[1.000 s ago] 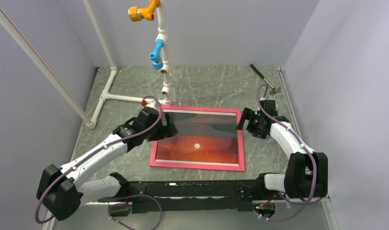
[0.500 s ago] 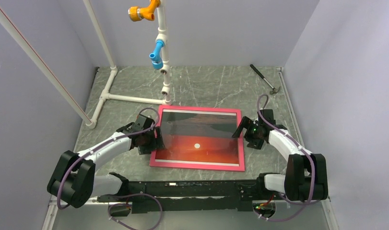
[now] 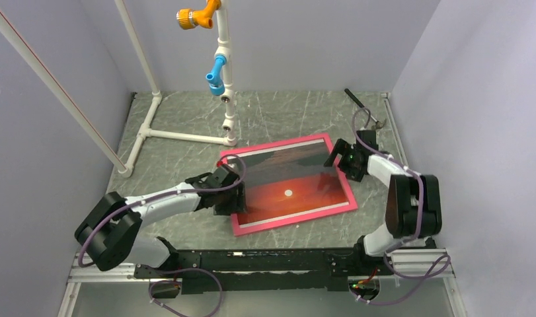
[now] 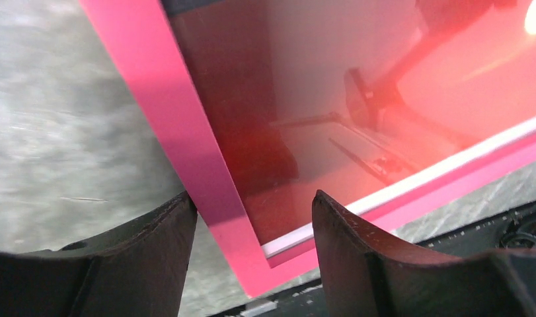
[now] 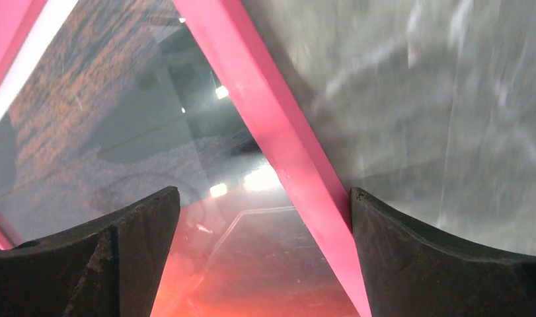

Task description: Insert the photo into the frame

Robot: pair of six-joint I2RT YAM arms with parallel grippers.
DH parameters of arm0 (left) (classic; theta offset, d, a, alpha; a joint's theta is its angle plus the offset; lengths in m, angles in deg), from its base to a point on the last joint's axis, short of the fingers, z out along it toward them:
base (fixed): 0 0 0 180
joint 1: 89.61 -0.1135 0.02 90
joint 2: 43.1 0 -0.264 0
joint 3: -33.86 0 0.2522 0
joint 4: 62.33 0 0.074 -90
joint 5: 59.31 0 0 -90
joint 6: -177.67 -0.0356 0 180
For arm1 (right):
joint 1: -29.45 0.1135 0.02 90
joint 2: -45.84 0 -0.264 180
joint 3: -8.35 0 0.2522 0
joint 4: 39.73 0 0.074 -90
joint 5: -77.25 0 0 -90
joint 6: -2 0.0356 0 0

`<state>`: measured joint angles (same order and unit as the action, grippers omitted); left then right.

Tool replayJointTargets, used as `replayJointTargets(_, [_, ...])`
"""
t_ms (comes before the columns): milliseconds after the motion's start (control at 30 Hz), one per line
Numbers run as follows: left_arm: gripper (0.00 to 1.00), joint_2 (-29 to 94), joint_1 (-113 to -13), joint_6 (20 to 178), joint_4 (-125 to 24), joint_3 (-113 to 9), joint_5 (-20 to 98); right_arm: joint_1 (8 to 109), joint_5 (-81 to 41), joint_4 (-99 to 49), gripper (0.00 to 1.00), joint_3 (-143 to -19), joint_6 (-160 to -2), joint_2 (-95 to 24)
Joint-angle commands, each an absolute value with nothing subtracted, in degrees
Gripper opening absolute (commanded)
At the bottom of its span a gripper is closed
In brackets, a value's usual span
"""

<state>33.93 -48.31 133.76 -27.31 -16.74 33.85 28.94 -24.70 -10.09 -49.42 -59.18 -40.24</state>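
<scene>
The frame, pink-red, lies flat on the table, turned askew, with the sunset photo showing inside it under glare. My left gripper is open and low, its jaws straddling the frame's left border near the near-left corner. In the left wrist view the frame and photo run between the jaws of the left gripper. My right gripper is open at the frame's far-right edge. In the right wrist view the pink border and photo pass between the jaws of the right gripper.
A white pipe stand with orange and blue fittings stands at the back, its base pipes reaching left. A small hammer-like tool lies at the back right. Walls close in on three sides. A black rail runs along the near edge.
The frame with the photo has shifted right and turned counterclockwise, its right side swinging farther back. The left gripper moved right and down against its left border. The right gripper moved back with the edge.
</scene>
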Motion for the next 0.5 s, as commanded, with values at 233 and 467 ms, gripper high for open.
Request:
replayJointTargets(233, [0.68, 44.1, -29.2, 148.0, -40.9, -26.1, 37.4, 32.7, -32.0, -7.4, 0.99, -72.1, -60.6, -58.3])
replayJointTargets(467, [0.84, 48.5, -20.1, 147.2, -35.6, -32.5, 34.8, 34.2, -25.4, -2.5, 1.00, -82.4, -63.5, -68.2])
